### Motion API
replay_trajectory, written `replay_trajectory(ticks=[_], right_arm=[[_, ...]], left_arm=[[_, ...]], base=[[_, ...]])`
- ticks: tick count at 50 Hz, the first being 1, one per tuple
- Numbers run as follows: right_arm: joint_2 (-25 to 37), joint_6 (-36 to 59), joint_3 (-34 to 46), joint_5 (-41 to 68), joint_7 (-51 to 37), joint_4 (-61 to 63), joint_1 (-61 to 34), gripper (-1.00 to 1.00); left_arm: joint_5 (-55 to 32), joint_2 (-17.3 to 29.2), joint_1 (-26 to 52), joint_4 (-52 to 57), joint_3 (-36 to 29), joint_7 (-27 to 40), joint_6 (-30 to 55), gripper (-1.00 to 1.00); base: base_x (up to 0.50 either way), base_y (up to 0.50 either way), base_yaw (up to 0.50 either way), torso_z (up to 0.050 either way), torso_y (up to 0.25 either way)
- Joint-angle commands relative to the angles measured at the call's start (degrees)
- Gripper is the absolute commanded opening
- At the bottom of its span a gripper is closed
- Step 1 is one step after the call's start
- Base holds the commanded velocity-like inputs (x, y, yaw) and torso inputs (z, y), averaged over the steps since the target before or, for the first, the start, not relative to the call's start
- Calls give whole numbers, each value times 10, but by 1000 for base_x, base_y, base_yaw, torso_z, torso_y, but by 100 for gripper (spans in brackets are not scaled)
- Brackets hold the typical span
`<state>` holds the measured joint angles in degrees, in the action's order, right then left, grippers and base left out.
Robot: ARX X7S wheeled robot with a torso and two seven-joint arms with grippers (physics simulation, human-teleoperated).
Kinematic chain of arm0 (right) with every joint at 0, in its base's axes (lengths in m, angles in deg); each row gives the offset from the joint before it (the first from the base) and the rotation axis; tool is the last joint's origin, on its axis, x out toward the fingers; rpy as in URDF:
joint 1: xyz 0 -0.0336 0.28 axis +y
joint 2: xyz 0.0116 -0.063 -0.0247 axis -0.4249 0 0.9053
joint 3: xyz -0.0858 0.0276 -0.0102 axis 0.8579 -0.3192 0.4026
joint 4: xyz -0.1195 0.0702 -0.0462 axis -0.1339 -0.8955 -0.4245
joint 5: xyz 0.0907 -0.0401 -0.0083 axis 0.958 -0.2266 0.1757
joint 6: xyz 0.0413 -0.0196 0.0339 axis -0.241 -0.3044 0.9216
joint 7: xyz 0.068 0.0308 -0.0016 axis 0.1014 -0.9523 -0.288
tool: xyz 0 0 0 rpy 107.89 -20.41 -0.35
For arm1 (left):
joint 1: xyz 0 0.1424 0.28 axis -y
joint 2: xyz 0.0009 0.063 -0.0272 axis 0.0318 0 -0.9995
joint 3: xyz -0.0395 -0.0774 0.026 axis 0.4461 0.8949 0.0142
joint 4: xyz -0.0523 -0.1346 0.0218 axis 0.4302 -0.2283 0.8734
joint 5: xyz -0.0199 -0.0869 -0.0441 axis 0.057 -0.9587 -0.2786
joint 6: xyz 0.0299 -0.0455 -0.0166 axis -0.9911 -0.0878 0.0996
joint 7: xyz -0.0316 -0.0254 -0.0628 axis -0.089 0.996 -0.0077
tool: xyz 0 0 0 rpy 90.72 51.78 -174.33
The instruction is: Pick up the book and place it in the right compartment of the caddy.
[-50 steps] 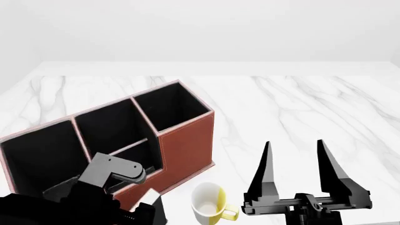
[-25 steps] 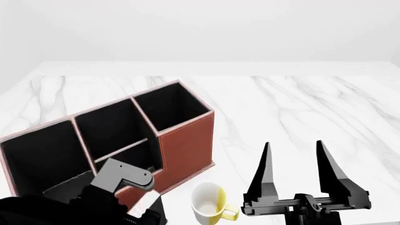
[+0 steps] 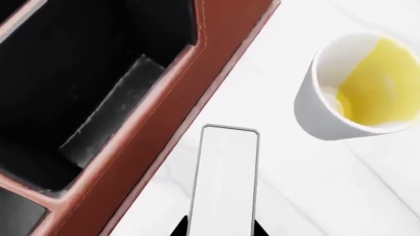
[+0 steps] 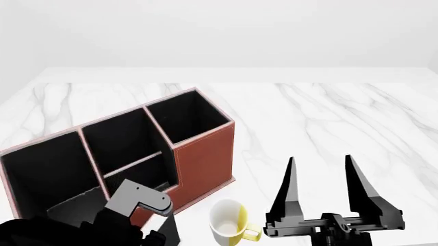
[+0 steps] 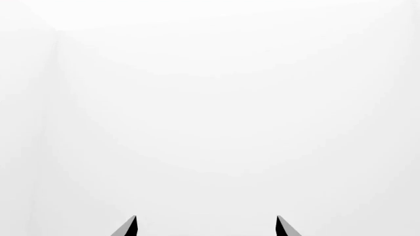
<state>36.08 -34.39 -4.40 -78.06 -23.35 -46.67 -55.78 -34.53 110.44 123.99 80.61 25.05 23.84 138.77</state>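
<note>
Two things by the caddy (image 4: pixel 205 154), all on a white marble table (image 4: pixel 329 113).

Book (image 3: pixel 226 182): just outside the caddy's front wall, near the corner under the right compartment (image 4: pixel 184 120); not in any section. Seen edge-on from the left wrist, white page edge facing the camera, dark cover showing only as a thin outline. Long axis running straight out from the left gripper (image 3: pixel 219 227), at a slight angle to the caddy's front wall, far end nearest that wall. Clamped between the left jaws, one dark tip on each cover.

Mug (image 4: pixel 229 223): white outside, yellow inside, upright, near the caddy's right corner, just beyond the book, apart from it.

Right gripper (image 4: pixel 320 158): well to the right of the caddy, past the mug; jaws spread wide, nothing between them.
</note>
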Motion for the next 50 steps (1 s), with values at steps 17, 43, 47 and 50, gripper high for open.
replay_trajectory(ticks=[17, 43, 47, 50], right_arm=[[-5, -1, -6, -8, 7, -3, -2, 100], [-1, -2, 2, -12, 1, -5, -2, 100], [0, -4, 3, -13, 1, -7, -2, 100], [0, -3, 4, -12, 0, -7, -2, 100]], left_arm=[[-89, 43, 111, 109, 42, 26, -4, -100], [-318, 73, 419, 175, 68, 113, -34, -100], [-316, 57, 452, 148, 74, 101, -31, -100], [-310, 48, 470, 132, 75, 96, -27, -100]], base=[[0, 0, 0, 0, 0], [0, 0, 0, 0, 0], [0, 0, 0, 0, 0], [0, 0, 0, 0, 0]])
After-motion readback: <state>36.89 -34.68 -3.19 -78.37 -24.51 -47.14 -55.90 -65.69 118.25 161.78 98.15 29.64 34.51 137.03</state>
